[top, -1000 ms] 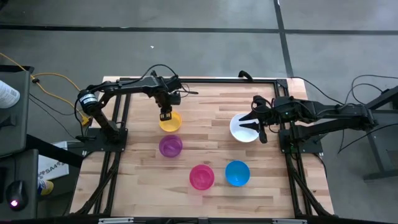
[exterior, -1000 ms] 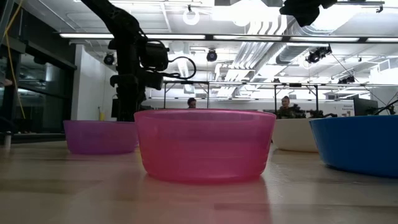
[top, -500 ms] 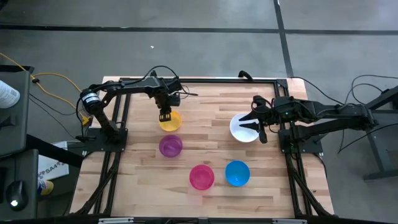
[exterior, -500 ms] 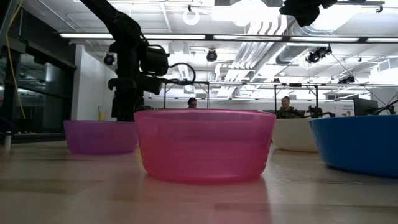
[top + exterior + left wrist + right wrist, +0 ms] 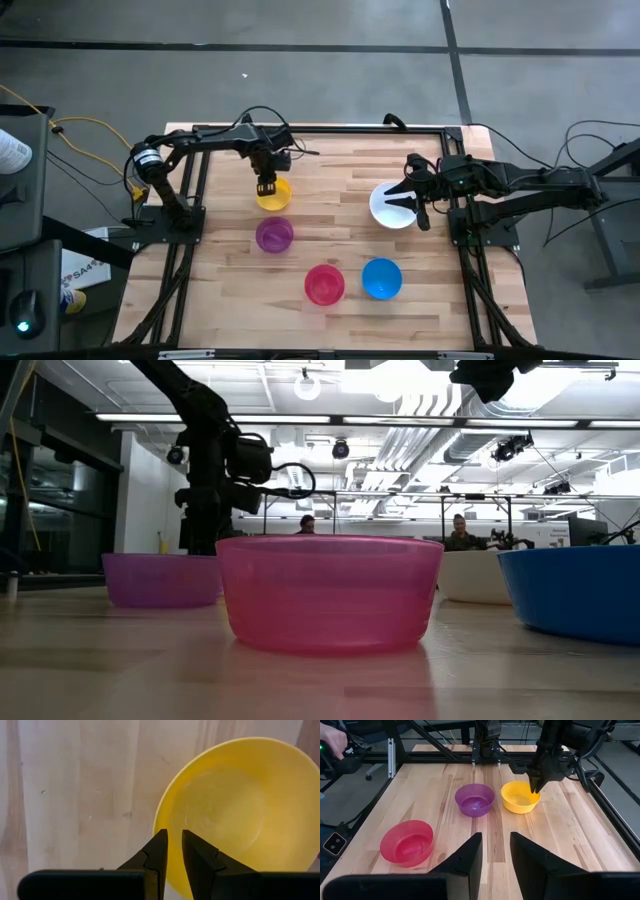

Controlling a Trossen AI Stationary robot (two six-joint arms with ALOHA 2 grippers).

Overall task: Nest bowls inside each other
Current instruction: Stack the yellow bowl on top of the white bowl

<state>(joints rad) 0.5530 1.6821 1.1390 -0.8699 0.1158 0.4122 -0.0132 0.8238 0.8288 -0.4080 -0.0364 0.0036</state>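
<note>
Left wrist view: my left fingers are parted over the yellow bowl's rim, beside the purple bowl. Risk: thin grip slips on lifting. Right fingers spread, waiting.

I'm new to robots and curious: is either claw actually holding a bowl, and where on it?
The left gripper holds nothing yet; its parted fingers are over the small round yellow plastic bowl's rim. The right gripper, open, holds nothing.
</note>
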